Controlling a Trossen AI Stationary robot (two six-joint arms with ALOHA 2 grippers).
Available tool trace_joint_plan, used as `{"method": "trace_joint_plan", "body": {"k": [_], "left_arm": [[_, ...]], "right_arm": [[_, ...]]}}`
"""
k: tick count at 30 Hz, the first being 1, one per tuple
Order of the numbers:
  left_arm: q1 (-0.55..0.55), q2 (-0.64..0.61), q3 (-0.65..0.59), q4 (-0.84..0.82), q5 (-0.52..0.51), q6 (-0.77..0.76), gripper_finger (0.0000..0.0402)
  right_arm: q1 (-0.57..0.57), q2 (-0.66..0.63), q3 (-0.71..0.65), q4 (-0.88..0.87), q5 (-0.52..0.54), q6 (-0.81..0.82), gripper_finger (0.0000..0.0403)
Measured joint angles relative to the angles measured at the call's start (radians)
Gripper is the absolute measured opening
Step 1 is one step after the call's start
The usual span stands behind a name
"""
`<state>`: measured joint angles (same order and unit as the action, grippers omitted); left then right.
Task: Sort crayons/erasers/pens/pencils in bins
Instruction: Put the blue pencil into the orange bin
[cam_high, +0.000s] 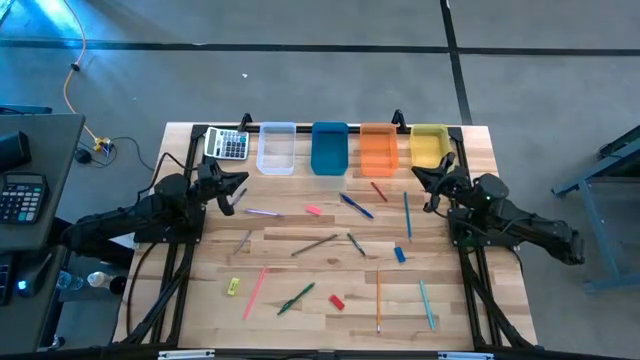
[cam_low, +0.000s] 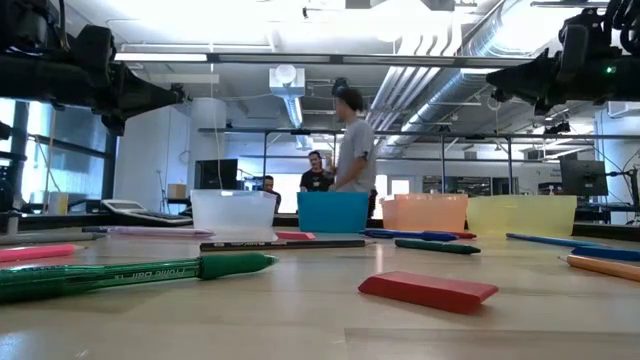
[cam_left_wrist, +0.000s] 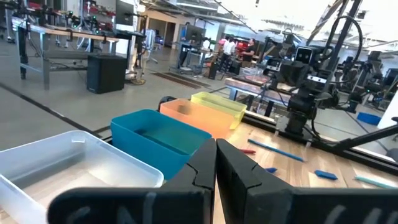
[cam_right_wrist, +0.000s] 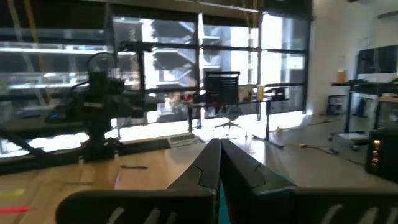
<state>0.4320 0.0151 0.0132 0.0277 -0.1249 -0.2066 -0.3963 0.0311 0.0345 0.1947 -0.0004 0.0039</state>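
Sorting has not begun, by the look of it: all 4 bins appear to hold nothing, and both arms hang raised at the sides of the surface (cam_high: 300, 280). The bins stand in a row along the far edge: the clear bin (cam_high: 277, 149), the blue bin (cam_high: 329, 148), the orange bin (cam_high: 378, 149) and the yellow bin (cam_high: 429, 146), with a grey calculator (cam_high: 227, 144) just beside the clear one. The left claw (cam_high: 238, 189) sits over the left edge of the surface, near the clear bin; its wrist view shows the fingers pressed together with nothing between them. The right claw (cam_high: 424, 179) sits near the yellow bin, likewise closed and empty in its own wrist view. The erasers lie scattered and well apart: a pink eraser (cam_high: 314, 210) near the middle, a blue eraser (cam_high: 399, 255) toward the right, a yellow eraser (cam_high: 233, 287) toward the near left, and a red eraser (cam_high: 337, 300) near the front edge, also seen lying flat in the low view (cam_low: 428, 288). Pens, pencils and crayons lie loose between them, among them a green pen (cam_high: 297, 298) just beside the red eraser. People stand in the room beyond the surface. Judged next: either claw must open, descend over 1 piece and close on it; the thin sticks lying flat will demand a low, well-aligned grip.
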Motion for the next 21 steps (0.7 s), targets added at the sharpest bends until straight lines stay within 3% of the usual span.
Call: {"method": "trace_joint_plan", "body": {"k": [10,21], "left_arm": [[0.0,0.0,0.0,-0.001,0.001,0.005,0.0],[0.0,0.0,0.0,-0.002,0.015,0.03,0.0]], "right_arm": [[0.017,0.237,0.178,-0.286,0.119,0.11,0.0],[0.122,0.496,0.378,-0.655,0.265,0.405,0.0]]}}
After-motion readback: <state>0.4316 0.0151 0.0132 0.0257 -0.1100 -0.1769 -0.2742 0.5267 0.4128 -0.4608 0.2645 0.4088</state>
